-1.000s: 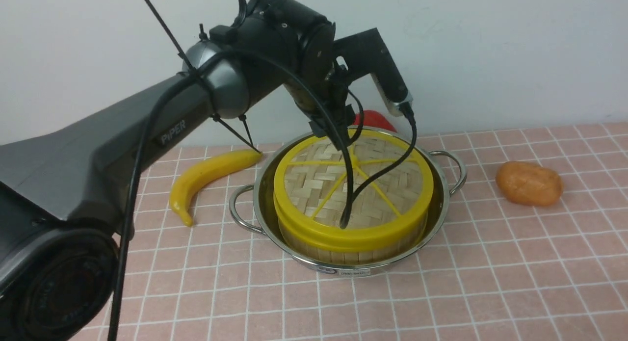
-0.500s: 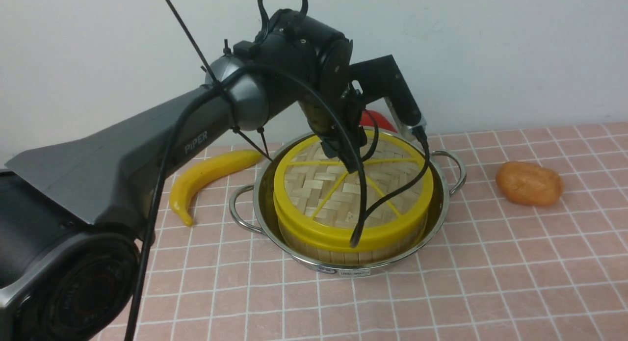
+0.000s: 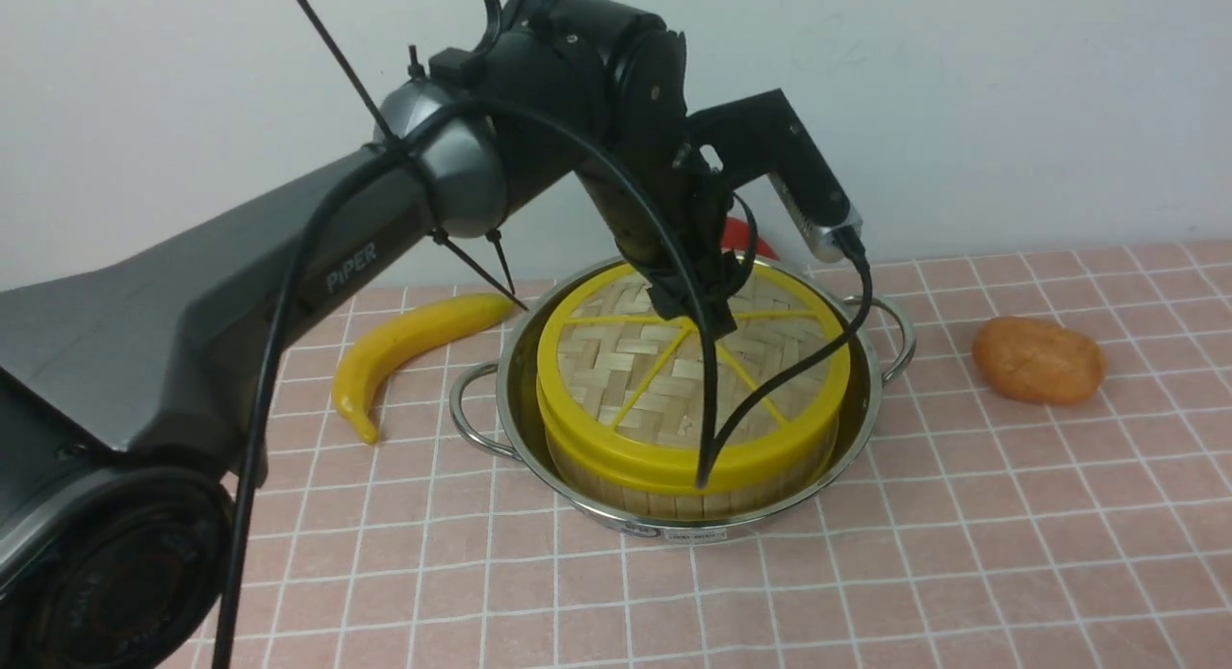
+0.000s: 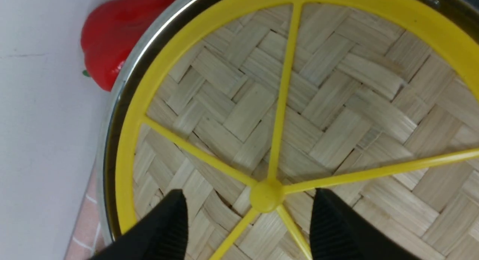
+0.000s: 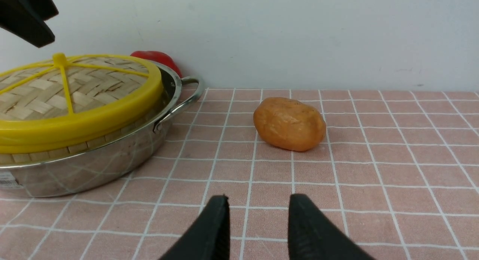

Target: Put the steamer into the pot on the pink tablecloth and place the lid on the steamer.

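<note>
Hovering above the lid (image 4: 336, 114): left gripper (image 4: 252, 222), its fingers spread | steamer (image 3: 688, 496): inside the pot (image 3: 866, 414), lid on top | pot: on the pink tablecloth (image 3: 962, 553) | right gripper (image 5: 258, 230): fingers apart, nothing between them

The woven yellow-rimmed lid (image 3: 616, 361) covers the bamboo steamer (image 3: 688, 504), inside the shiny pot (image 3: 515, 390) on the pink tablecloth (image 3: 962, 553).

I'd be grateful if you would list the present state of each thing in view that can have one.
Pot: upright, lidded steamer inside
Steamer: covered
Lid: on the steamer
Left gripper: open, above the lid
Right gripper: open, empty
</note>
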Available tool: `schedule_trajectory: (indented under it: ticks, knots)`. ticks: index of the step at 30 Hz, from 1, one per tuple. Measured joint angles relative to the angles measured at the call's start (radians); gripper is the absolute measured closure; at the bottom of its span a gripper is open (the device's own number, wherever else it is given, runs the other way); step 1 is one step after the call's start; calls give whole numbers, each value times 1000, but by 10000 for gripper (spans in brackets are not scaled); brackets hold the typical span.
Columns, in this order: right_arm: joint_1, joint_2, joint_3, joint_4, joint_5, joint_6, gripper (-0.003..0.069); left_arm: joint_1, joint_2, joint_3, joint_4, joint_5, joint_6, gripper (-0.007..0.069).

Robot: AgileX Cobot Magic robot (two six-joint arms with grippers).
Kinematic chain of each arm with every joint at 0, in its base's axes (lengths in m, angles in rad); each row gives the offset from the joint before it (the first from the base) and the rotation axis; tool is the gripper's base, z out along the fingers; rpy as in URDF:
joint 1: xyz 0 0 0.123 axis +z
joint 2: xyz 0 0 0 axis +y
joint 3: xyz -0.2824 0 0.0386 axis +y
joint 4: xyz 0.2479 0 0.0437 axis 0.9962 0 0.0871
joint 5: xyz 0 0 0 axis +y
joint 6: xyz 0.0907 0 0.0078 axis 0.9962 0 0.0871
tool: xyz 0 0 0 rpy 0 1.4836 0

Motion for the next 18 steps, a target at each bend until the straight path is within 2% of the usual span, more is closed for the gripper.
schedule_trajectory:
  ticks: [14, 18]
  knots:
    - [0, 0, 0, 0, 0, 0, 417, 0, 62, 0, 12, -22, 1, 216]
    - [0, 0, 0, 0, 0, 0, 417, 0, 63, 0, 13, -35, 1, 271]
